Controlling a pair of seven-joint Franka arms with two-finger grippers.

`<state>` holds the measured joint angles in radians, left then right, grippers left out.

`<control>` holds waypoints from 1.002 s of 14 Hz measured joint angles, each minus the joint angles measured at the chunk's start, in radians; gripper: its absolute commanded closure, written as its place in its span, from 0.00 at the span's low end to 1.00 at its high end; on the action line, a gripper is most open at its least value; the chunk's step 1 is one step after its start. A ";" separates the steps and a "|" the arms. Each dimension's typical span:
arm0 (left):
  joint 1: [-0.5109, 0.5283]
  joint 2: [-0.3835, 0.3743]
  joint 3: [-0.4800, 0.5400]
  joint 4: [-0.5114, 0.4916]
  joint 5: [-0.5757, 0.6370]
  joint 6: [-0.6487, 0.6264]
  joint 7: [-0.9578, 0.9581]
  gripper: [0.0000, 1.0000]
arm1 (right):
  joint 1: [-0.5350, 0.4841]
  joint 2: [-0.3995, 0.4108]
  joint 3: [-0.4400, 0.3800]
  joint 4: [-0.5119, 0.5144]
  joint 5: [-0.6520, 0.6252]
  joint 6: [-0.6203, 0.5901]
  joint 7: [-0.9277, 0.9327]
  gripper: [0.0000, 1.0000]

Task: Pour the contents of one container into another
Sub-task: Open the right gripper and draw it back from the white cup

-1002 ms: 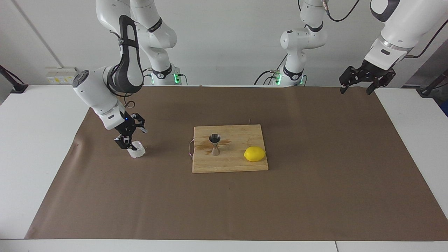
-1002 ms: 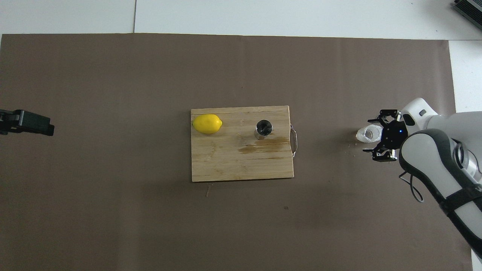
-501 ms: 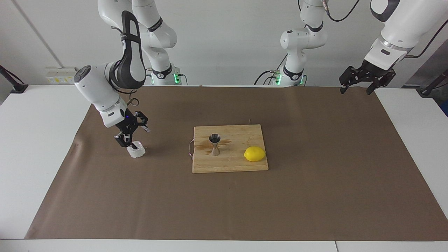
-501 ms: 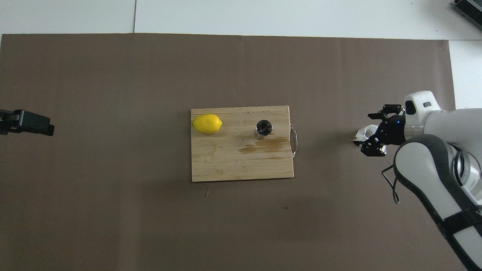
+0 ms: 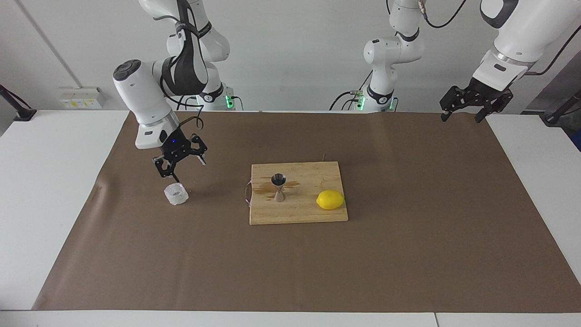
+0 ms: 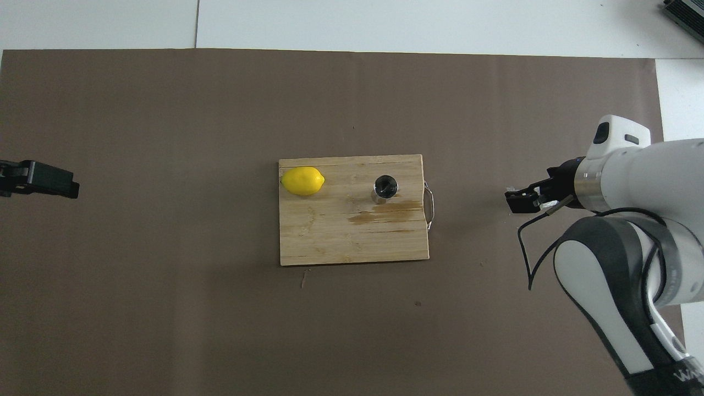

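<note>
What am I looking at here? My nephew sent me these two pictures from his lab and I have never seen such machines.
These are two white robot arms bolted at one edge of a table covered in brown paper. One picture is taken from across the table, facing them; the other looks down from above the middle of the table.

On a wooden cutting board in the middle stand a small steel jigger and a lemon. Beside the board, toward the right arm's end, a small clear cup sits on the paper.

The right gripper hangs just above that cup, jaws open, holding nothing. The left gripper waits over the table's other end, also open and empty.

The board shows a wet-looking stain by the jigger.
</note>
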<state>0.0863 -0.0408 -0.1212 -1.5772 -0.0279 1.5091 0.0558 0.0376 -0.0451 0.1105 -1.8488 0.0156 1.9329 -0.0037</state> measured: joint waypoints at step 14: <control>0.000 0.000 0.000 0.000 0.000 0.000 0.000 0.00 | -0.081 0.092 -0.014 0.203 -0.029 -0.236 0.111 0.00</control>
<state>0.0863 -0.0408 -0.1213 -1.5772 -0.0279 1.5091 0.0558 -0.0439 0.0466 0.0970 -1.6459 -0.0137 1.6971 0.1072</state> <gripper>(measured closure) 0.000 0.000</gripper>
